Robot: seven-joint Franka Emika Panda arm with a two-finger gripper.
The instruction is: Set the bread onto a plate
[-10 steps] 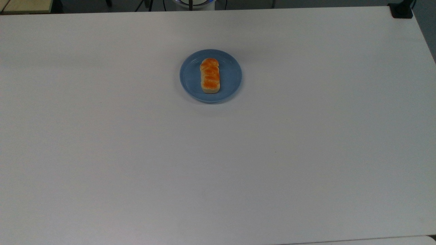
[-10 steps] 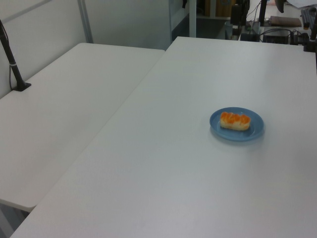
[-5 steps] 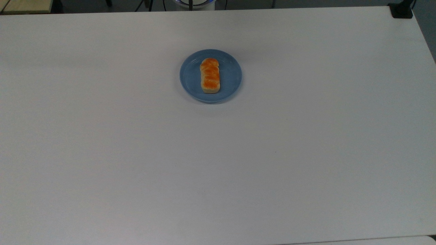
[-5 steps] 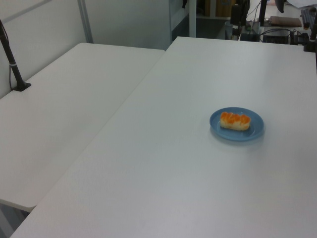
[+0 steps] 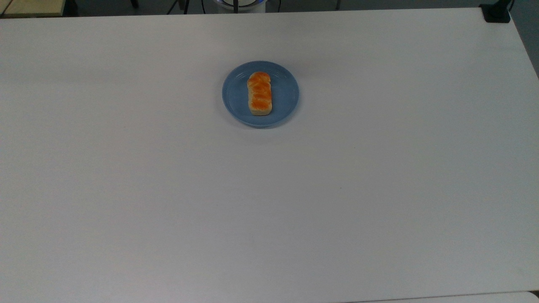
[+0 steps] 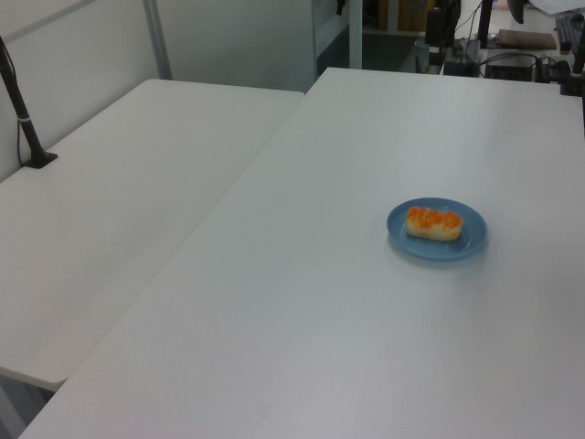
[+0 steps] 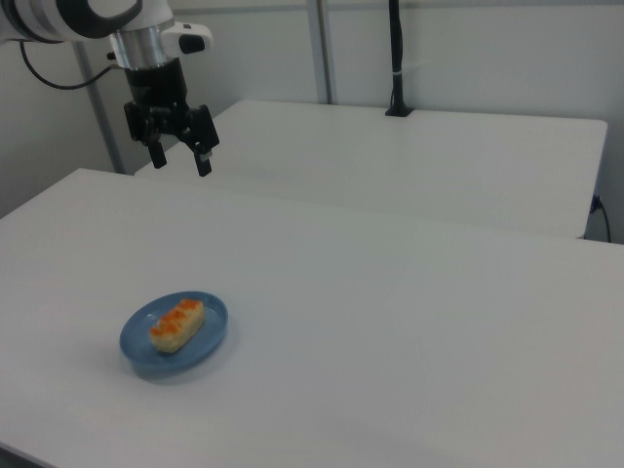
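The bread lies lengthwise across the middle of the blue plate, its orange-brown braided top facing up. In the left view the bread rests on the plate at the table's right. The right view has the bread on the plate at lower left. My gripper hangs high above the table, well up and behind the plate, open with nothing between its fingers.
The plate stands on a wide white table. A second white table adjoins it in the left view's left. A black post rises at the far table's back in the right view.
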